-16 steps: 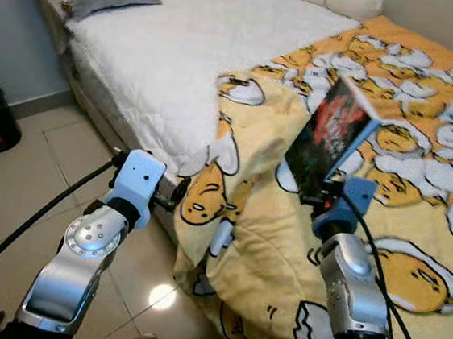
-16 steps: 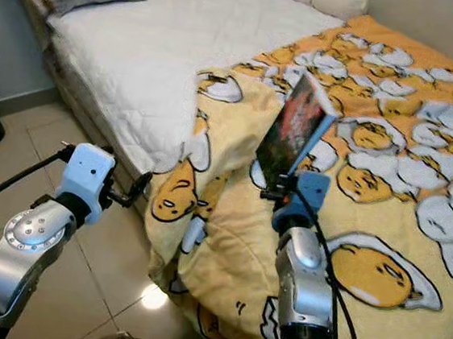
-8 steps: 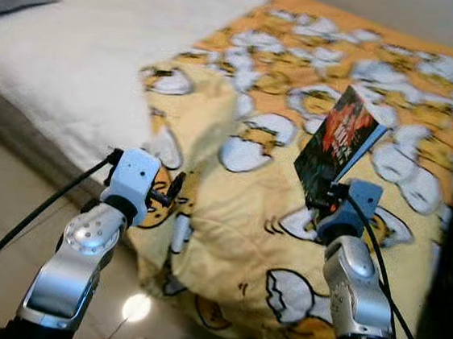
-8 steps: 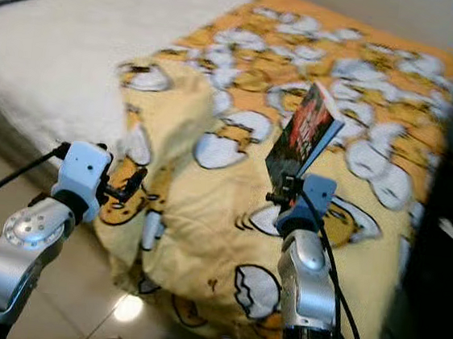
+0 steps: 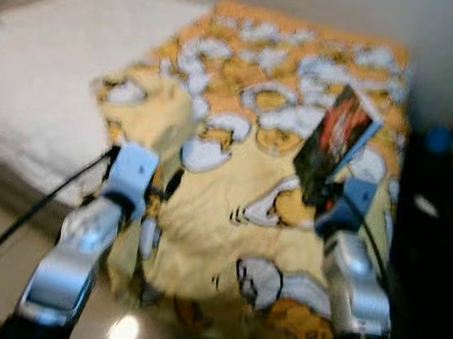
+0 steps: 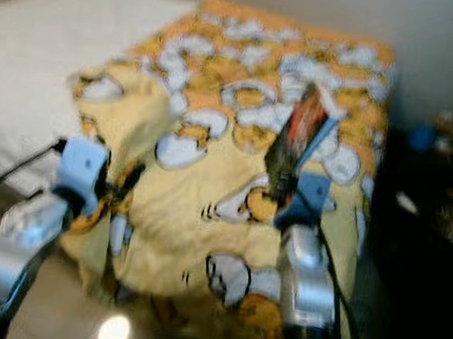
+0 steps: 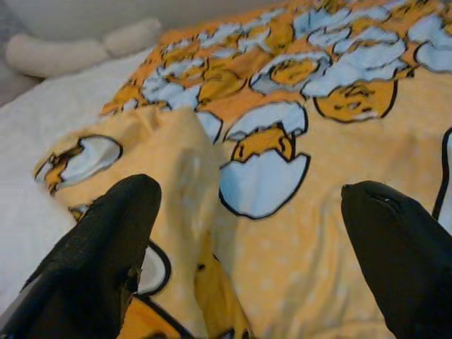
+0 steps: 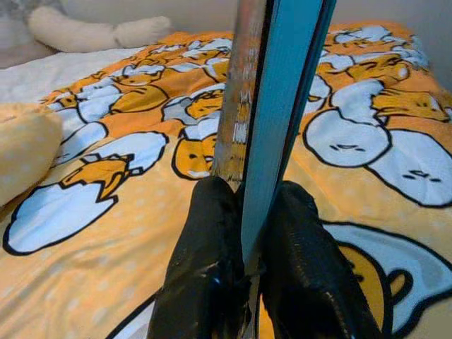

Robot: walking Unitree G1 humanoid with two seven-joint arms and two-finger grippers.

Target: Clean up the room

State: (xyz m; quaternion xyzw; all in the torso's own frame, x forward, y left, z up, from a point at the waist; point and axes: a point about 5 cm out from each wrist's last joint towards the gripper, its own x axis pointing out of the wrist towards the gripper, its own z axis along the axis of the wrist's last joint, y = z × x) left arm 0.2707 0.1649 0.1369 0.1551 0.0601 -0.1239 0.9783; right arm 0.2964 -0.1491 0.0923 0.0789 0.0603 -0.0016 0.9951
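Right claw upraised over blanket, clamping upright book.

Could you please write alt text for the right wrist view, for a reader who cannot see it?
The right gripper clamps a thin book upright between its two black fingers. Behind it lies a yellow blanket printed with cartoon eggs, and a pale pillow farther off.

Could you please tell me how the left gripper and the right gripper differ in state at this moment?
The left gripper has its fingers spread wide and holds nothing, while the right gripper has its fingers shut on a book. The left gripper is held above the folded edge of the yellow blanket; the right gripper carries the book upright over the blanket's patterned middle. Both have black fingers and are raised over the bed.
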